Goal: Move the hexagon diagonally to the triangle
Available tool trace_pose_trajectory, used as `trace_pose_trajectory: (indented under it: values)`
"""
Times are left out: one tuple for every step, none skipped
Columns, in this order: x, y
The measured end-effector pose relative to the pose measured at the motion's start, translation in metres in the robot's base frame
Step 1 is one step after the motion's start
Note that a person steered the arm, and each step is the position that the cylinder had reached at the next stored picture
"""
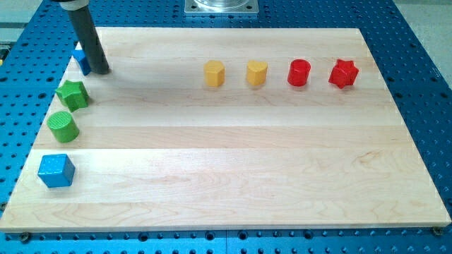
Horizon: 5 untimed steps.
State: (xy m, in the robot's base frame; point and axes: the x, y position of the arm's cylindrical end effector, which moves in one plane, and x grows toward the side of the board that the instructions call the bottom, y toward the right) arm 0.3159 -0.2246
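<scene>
Your rod has no jaws to open or shut; my tip (100, 70) rests on the wooden board (233, 176), touching a partly hidden blue block (80, 61) at its left. Well right sits the yellow hexagon (214, 73), smooth and faceted, then a yellow heart (257, 73). Below the tip: green star (72, 94), ribbed green cylinder (63, 126).

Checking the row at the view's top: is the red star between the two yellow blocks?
No: the red star sits at the row's right end, beyond the red cylinder.
</scene>
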Motion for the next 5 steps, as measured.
trace_pose_trajectory:
  values:
    - [-0.009, 0.047]
    - [-0.011, 0.050]
    - [-0.011, 0.050]
    - [-0.010, 0.052]
    - [-0.037, 0.119]
